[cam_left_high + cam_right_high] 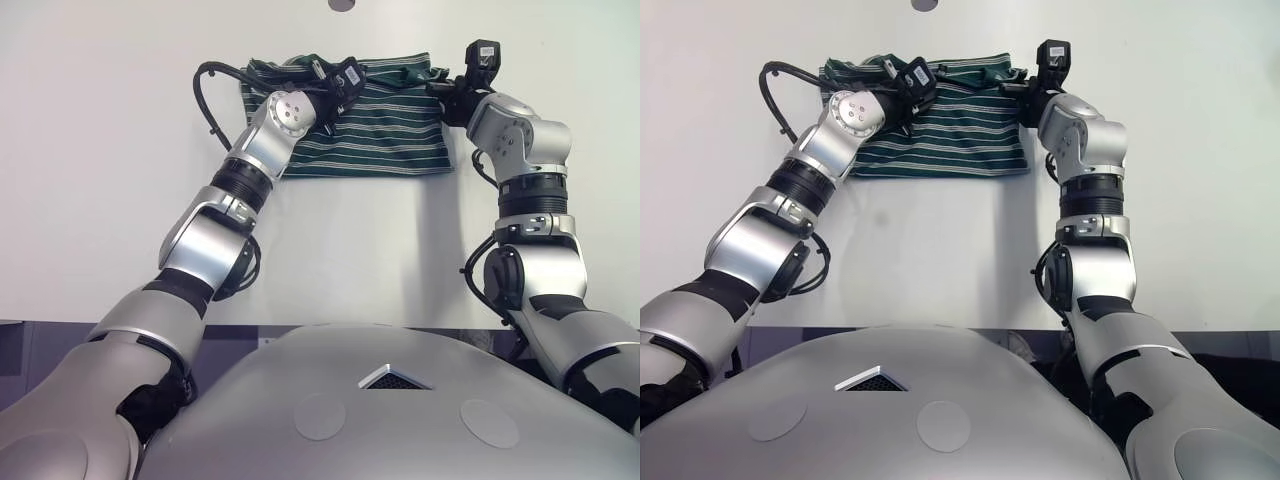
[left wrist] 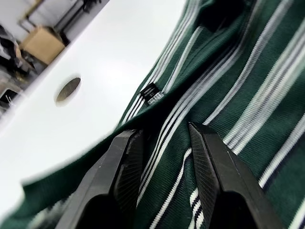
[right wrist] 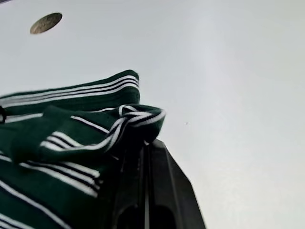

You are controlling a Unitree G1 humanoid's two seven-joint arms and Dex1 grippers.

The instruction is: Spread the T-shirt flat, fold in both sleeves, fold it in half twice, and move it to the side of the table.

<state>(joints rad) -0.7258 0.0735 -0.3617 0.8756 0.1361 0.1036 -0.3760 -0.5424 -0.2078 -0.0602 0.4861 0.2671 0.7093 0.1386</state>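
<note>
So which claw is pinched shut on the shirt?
The right gripper, shut on a fold of the shirt; the left gripper stands open.

Place: lab or workshop | white table, grommet hole | cardboard box behind

White table; round hole

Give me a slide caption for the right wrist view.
Right hand pinching a bunched edge of the striped T-shirt on white table.
</note>
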